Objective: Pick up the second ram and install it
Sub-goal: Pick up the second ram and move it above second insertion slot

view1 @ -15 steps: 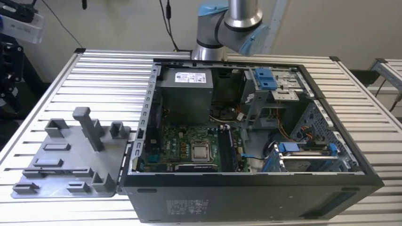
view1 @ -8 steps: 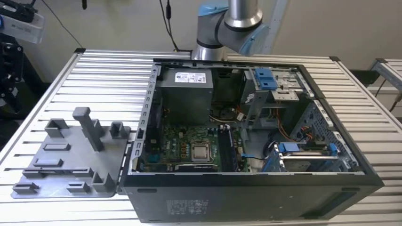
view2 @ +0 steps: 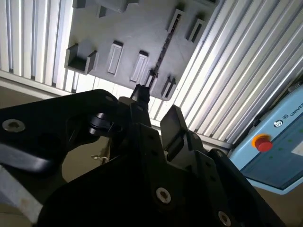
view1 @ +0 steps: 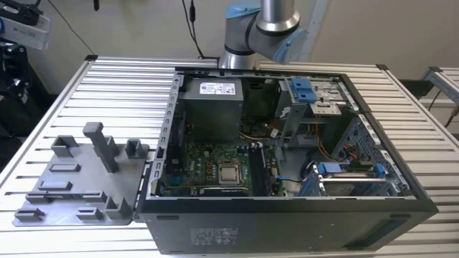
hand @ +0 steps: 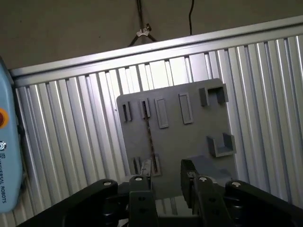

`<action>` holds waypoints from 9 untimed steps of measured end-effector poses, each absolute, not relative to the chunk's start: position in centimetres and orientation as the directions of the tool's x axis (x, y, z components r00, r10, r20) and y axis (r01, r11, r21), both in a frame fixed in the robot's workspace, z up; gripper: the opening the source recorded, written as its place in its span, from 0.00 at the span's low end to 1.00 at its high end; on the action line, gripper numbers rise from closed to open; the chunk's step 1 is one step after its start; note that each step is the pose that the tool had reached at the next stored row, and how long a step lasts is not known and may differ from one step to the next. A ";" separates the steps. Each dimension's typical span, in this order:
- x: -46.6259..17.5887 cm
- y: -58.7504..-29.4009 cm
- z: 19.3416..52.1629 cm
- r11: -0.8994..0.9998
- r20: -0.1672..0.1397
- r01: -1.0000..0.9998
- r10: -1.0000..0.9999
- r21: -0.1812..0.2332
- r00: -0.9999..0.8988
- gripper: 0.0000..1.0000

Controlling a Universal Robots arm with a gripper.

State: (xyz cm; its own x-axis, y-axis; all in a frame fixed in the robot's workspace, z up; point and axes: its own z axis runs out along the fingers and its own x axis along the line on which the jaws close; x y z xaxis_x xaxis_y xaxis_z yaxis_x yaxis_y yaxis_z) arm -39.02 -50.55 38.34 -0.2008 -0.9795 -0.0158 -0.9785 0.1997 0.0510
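Gripper state: the gripper point(hand: 165, 182) hangs over the grey tray with its two dark fingers point(hand: 141, 198) spread apart and nothing between them.
Second ram: the second ram point(hand: 149, 137) is a thin dark stick standing on edge in the fixture tray point(hand: 189, 137). Each end sits in a slotted holder point(hand: 144, 109). The gripper is clear of it. In the second wrist view the stick point(view2: 163, 47) runs as a narrow dark line across the tray.
Tray position: in the exterior view the tray lies on the slatted table point(view1: 122, 80) at 9 o'clock of the open computer case point(view1: 287, 226), just beside its wall.
Obstructions: a U-shaped bracket point(hand: 220, 144) stands on the tray near the ram. A tall grey post point(view1: 100, 142) rises from the tray in the exterior view.
Case contents: the motherboard point(view1: 208, 166) carries the silver processor point(view1: 229, 173). The power supply point(view1: 212, 107) sits at 12 o'clock of the processor, and blue drive latches point(view1: 305, 88) at 2 o'clock.
Arm: the arm point(view1: 265, 27) rises behind the case at 12 o'clock.
Other equipment: a light-blue box point(view2: 274, 137) with a red button point(view2: 262, 142) lies beside the table.
Labels: a white sticker point(view1: 219, 87) on the power supply and a printed panel point(view1: 212, 236) on the case's near face are too small to make out. The blue box bears lettering.
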 end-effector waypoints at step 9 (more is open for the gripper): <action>-39.2 -50.6 37.7 0.199 -0.024 -0.979 -0.979 0.041 -0.200 0.42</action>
